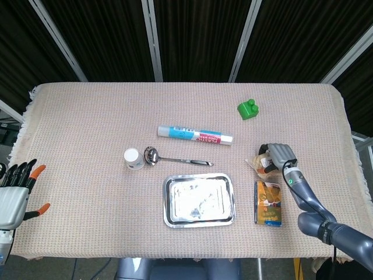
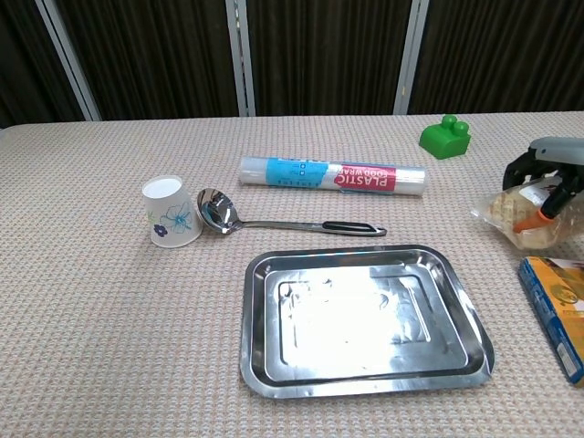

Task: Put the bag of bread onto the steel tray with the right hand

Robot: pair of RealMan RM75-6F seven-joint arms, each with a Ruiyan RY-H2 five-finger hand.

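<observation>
Bright, sharp; glare on steel tray [image 2: 365, 321]

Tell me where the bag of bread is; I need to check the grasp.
The bag of bread sits at the table's right side in the right hand, just behind the orange box and right of the steel tray.

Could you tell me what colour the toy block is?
The toy block is bright green, clearest in chest view.

On my table [image 1: 87, 116]: green block [image 1: 248, 109], toward the far right corner. Plastic-wrap roll [image 1: 194, 135], mid-table, lying flat. Paper cup [image 1: 133, 158] standing, ladle [image 1: 175, 158] bowl just beside it. Orange box [image 1: 268, 203], flat, toward the near right corner.
</observation>
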